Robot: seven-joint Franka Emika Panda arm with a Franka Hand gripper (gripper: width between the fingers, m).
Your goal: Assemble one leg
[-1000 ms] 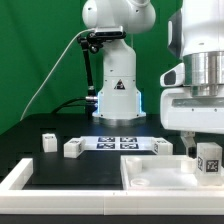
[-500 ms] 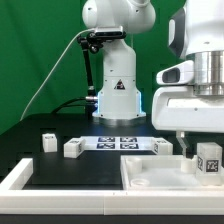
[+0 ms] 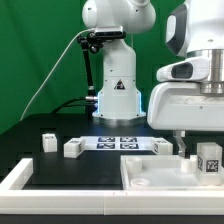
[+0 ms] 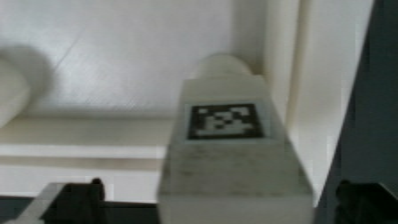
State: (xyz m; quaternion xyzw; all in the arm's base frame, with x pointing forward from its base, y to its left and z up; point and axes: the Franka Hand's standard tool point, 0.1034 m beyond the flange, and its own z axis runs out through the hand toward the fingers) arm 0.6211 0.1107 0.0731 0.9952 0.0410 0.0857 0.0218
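Large flat white tray-like piece (image 3: 160, 172) lies at the front on the exterior view's right; the arm stands over its near right corner. Gripper (image 3: 207, 160) has a leg (image 3: 209, 157) upright between its open fingers, not closed on the block's sides; wrist view shows the same leg (image 4: 228, 150) running away from the camera, tag face up, dark fingertips flanking its near end. The leg's far tip sits on the tray's surface near the rim.

Judgement: the step is grasping this leg at the tray corner. Doing it well means keeping the block plumb, centred between the fingers, lowering slowly, and closing without tilting it.

Count, largest first: one tray; one marker board (image 3: 120, 142) behind it; four legs — one between the open fingers, three loose on the table ( (image 3: 47, 141), (image 3: 72, 147), (image 3: 163, 146)).
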